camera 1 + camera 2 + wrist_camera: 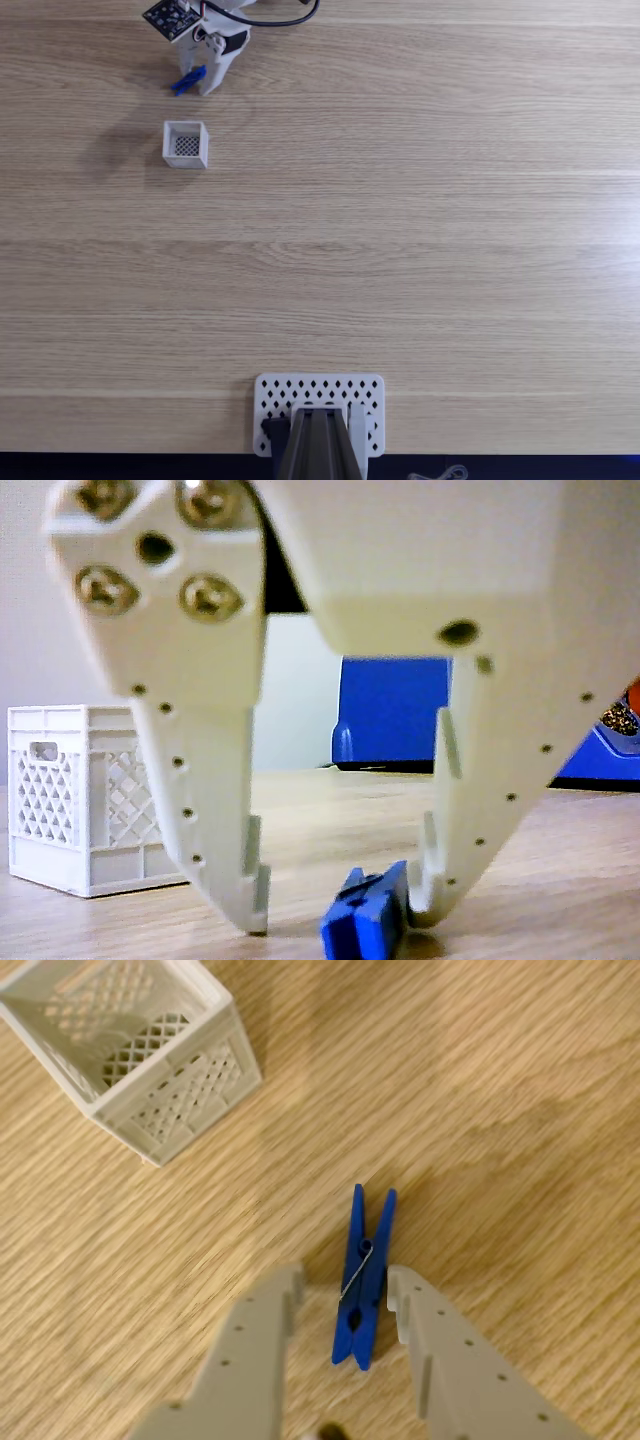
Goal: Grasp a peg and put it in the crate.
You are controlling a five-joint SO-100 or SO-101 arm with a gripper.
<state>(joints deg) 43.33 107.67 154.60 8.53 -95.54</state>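
The blue peg [365, 1275] lies flat on the wooden table between the fingers of my open gripper [345, 1285]. The right finger [410, 1305] touches the peg's side, while the left finger [275, 1305] stands a little apart from it. In the other view the fingertips of the gripper [342, 910] reach down to the table, with the peg [368, 915] against the right tip. The white crate [185, 1095] stands empty at the upper left of the wrist view. In the fixed view the gripper [205, 80] and peg [188, 79] are at the far left, just beyond the crate [166, 142].
A white perforated plate [320, 395] holds a dark stand at the table's near edge. A black cable [280, 20] runs along the far edge. A blue object [395, 715] stands in the background behind the gripper. Bare wood stretches to the right.
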